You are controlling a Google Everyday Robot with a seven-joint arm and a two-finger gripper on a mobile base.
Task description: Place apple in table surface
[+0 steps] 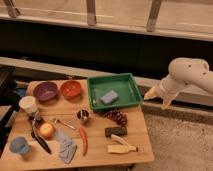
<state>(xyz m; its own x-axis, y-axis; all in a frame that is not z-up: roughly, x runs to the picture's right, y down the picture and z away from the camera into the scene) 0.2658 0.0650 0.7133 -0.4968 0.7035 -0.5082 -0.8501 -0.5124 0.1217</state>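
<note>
Presently, the table surface (pixel 136 125) carries every item noted below. A blue cup (pixel 19 145) stands at its 8 o'clock corner. A white cup (pixel 28 104) stands at 10 o'clock, near the left edge. A purple bowl (pixel 45 90) sits at 11 o'clock, by the far edge.

The apple (pixel 46 130) rests directly on the wood in the left part of the table, at 5 o'clock from the white cup and 2 o'clock from the blue cup. A dark long-handled tool (pixel 40 140) lies just beside it at 7 o'clock; whether the two touch cannot be told.

An orange bowl (pixel 70 88) sits just beside the purple bowl, at its 3 o'clock. A grey cloth (pixel 66 146) lies at 4 o'clock from the apple. A small steel cup (pixel 83 116) stands near mid-table, with a red chili pepper (pixel 83 140) lying at its 6 o'clock.

A green tray (pixel 129 90) occupies the table's 1 o'clock corner and holds a grey-blue sponge (pixel 109 96). A dark cluster (pixel 116 116), identity unclear, lies at 6 o'clock from the tray. A black block (pixel 115 131) lies further along the same line.

The gripper (pixel 157 98) hangs off the table, at 3 o'clock from the tray and well apart from the apple. Its fingers stand apart and grip nothing
</note>
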